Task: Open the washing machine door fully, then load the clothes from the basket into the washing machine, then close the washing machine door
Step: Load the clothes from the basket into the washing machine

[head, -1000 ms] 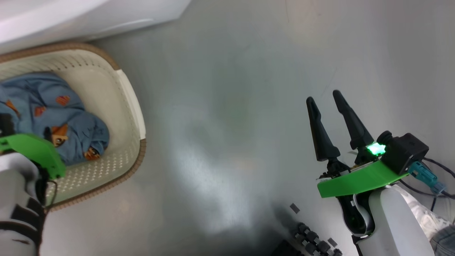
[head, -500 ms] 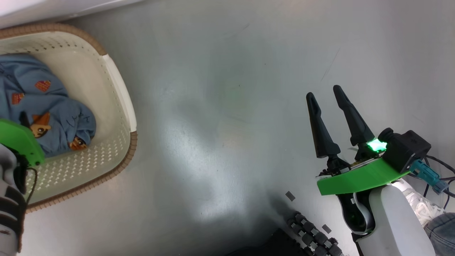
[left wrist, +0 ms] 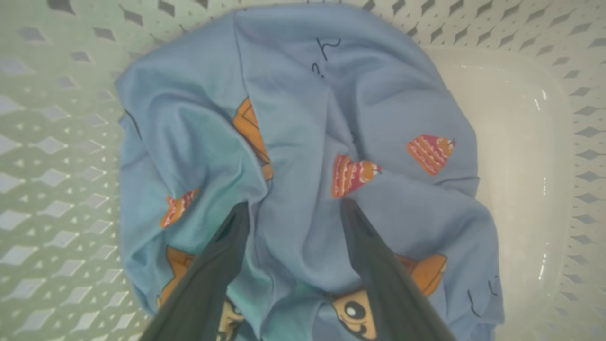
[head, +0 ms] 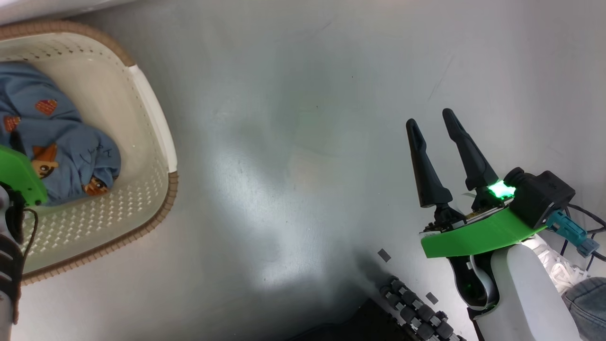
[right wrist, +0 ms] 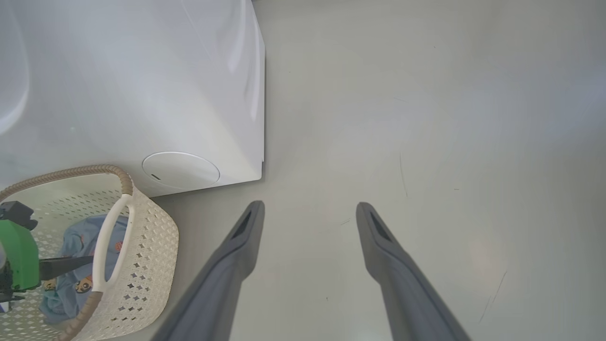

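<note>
Far left, the basket (head: 154,125) sits on the floor (head: 293,142): cream, perforated walls, brown rim, just in front of the washer (right wrist: 142,94), which shows a white front panel with a round flap (right wrist: 180,170) low near its corner. Inside the basket the clothes (head: 71,142) lie bunched toward its left part, blue with orange-brown prints, and there is bare basket bottom to their right. Down in the basket over the clothes is the left gripper (left wrist: 294,204), released, fingers spread wide with a fold of blue fabric between them. Nothing is pinched; can't tell if the tips touch the cloth. In the head view its green wrist plate (head: 19,177) sits at the left edge, over the clothes. Middle is plain grey floor with glare patches and a few scuffs. On the right, the right gripper (head: 429,117) is released and empty, fingers apart, pointing away from the robot over the floor, well apart from basket and washer. Bottom edge shows the robot's dark base with rollers (head: 416,312). Lower right corner has a person's white shoe (head: 561,272) and denim cuff (head: 587,303), just beside the right arm.
</note>
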`<state>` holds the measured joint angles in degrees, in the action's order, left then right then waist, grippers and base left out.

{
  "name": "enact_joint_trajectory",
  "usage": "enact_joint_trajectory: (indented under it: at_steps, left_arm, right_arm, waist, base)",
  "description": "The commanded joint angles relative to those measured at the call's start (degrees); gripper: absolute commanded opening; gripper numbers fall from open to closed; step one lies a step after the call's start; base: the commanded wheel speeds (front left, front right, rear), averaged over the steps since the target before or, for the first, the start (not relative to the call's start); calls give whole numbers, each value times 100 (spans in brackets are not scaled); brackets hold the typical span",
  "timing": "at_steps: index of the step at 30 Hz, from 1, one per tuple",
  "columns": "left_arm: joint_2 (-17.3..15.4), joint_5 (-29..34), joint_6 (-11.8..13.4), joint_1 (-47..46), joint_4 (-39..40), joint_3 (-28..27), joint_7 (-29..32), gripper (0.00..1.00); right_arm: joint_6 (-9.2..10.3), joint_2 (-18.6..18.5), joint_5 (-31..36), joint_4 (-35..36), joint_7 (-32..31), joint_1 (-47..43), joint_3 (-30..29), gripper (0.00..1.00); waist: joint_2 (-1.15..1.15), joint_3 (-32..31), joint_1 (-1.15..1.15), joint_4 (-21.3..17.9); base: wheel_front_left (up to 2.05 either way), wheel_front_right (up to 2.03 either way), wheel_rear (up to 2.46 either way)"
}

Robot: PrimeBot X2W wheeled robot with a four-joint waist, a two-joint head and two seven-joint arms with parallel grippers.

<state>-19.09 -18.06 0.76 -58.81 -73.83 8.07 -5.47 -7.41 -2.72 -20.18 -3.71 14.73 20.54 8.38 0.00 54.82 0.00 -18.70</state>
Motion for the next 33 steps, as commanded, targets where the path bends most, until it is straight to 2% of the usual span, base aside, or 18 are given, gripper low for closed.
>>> enact_joint_trajectory:
  at_steps: [1,11,16,26,27,31,32,33]
  left_arm:
    - [-239,-38,32,85,16,-57,-14,100]
    - [-397,-79,58,24,4,-14,35,100]
    - [-455,-96,153,-31,-1,9,67,100]
    - [-360,-167,168,-151,-5,65,86,100]
    - [-344,-177,163,-155,-6,69,77,93]
    - [-272,-226,133,-148,-7,79,18,48]
    - [-252,-234,125,-138,-7,86,1,30]
    - [-228,-247,113,-131,-7,88,-18,20]
  right_arm:
    - [-8,-16,40,113,27,-128,115,100]
    - [-8,-16,-12,184,27,-172,119,100]
    - [-8,-16,-25,229,27,-194,90,100]
    - [-8,-16,34,326,27,-231,-63,100]
    - [-8,-16,35,333,27,-232,-78,100]
    - [-8,-16,39,345,27,-242,-137,100]
    - [-8,-16,45,341,27,-240,-152,100]
    - [-8,-16,52,334,27,-235,-165,100]
  waist:
    - [0,11,0,-17]
    - [0,125,0,-119]
    - [0,193,0,-153]
    - [0,311,0,-157]
    - [0,318,0,-154]
    - [0,332,0,-116]
    - [0,329,0,-98]
    - [0,324,0,-79]
  base:
    - [0,0,0]
    - [0,0,0]
    - [0,0,0]
    - [0,0,0]
    - [0,0,0]
    - [0,0,0]
    - [0,0,0]
    - [0,0,0]
